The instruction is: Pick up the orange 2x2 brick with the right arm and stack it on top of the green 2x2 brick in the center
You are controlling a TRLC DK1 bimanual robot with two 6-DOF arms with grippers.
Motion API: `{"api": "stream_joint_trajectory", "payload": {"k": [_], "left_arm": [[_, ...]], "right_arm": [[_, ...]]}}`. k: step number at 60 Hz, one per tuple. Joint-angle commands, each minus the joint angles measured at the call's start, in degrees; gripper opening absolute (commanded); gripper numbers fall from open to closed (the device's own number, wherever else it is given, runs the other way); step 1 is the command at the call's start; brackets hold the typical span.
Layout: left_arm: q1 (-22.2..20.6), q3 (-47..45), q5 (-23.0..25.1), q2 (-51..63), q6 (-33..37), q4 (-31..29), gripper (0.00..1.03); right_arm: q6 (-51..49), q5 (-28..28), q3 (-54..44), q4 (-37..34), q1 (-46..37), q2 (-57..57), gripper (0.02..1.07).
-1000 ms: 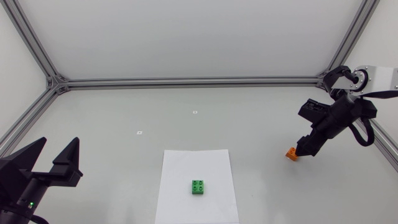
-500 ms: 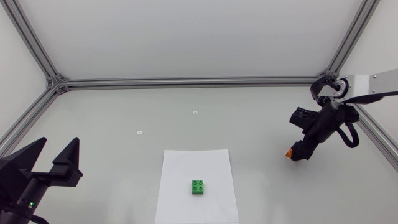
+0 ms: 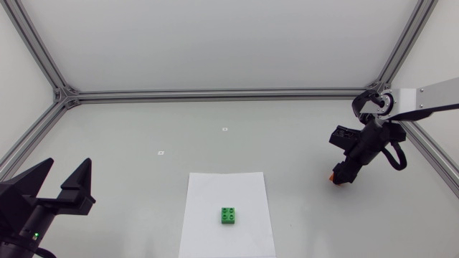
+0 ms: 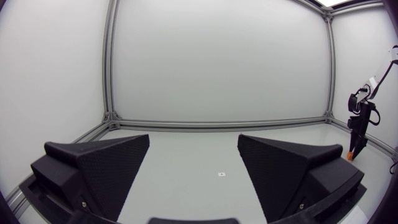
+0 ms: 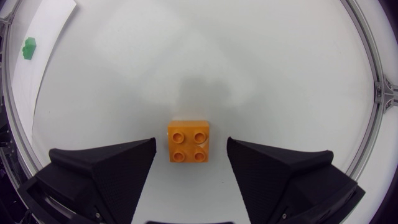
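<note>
The right claw [image 3: 340,176] hangs over the orange brick [image 5: 189,140], which lies on the bare table between two and three o'clock from the green brick [image 3: 229,215]. The claw is open. In the right wrist view the brick sits between the two black fingers [image 5: 118,165] with a gap on each side, so nothing is gripped yet. I judge the step in hand to be the closing on the brick.

The first danger is an uneven squeeze. The brick looks about midway between the fingers and square to them. Still, if one finger should push the brick first, it may slide or twist on the smooth table. Then it could be caught by its corners, and such a hold is weak.

The second danger is height. I cannot tell how low the fingertips are. If they are too high, they would pinch only the studs, and the brick could drop on the way.

The third danger comes later. The green brick rests on a loose white sheet [image 3: 215,190] at six o'clock from the table's middle. A crooked orange brick pressed down on it would not seat on the studs, and the push might move the green brick or the paper.

The left claw [image 3: 69,163] is open and empty at about eight o'clock, well apart from both bricks.
</note>
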Motion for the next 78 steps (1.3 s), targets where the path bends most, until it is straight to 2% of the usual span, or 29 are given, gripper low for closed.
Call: {"api": "stream_joint_trajectory", "payload": {"k": [1,5,14,24,51,55,61,68,72,74,78], "left_arm": [[0.0,-2.3,0.2,-0.2,0.3,-0.6,0.99],[0.0,-2.3,0.2,-0.2,0.3,-0.6,0.99],[0.0,-2.3,0.2,-0.2,0.4,-0.6,0.99],[0.0,-2.3,0.2,-0.2,0.3,-0.6,0.99],[0.0,-2.3,0.2,-0.2,0.3,-0.6,0.99],[0.0,-2.3,0.2,-0.2,0.3,-0.6,0.99],[0.0,-2.3,0.2,-0.2,0.3,-0.6,0.99],[0.0,-2.3,0.2,-0.2,0.3,-0.6,0.99],[0.0,-2.3,0.2,-0.2,0.3,-0.6,0.99],[0.0,-2.3,0.2,-0.2,0.3,-0.6,0.99],[0.0,-2.3,0.2,-0.2,0.3,-0.6,0.99]], "right_arm": [[-1.7,0.2,0.6,0.4,0.6,1.2,0.74],[-1.7,0.2,0.7,0.7,0.6,1.2,0.69],[-2.2,0.2,0.3,0.8,0.6,1.1,0.68],[-2.5,0.3,0.2,0.8,0.6,1.2,0.63],[-3.2,0.8,-0.5,0.9,0.7,1.6,0.61],[-3.4,0.6,-0.5,0.9,0.7,1.6,0.56],[-3.6,0.6,-0.6,0.9,0.8,1.7,0.55],[-3.9,0.0,-0.1,0.7,0.7,1.8,0.43],[-3.9,0.3,-0.3,0.7,0.8,1.6,0.42],[-3.9,0.0,-0.2,0.3,0.8,1.3,0.36],[-4.1,0.1,-0.6,-0.3,1.2,0.5,0.35]]}}
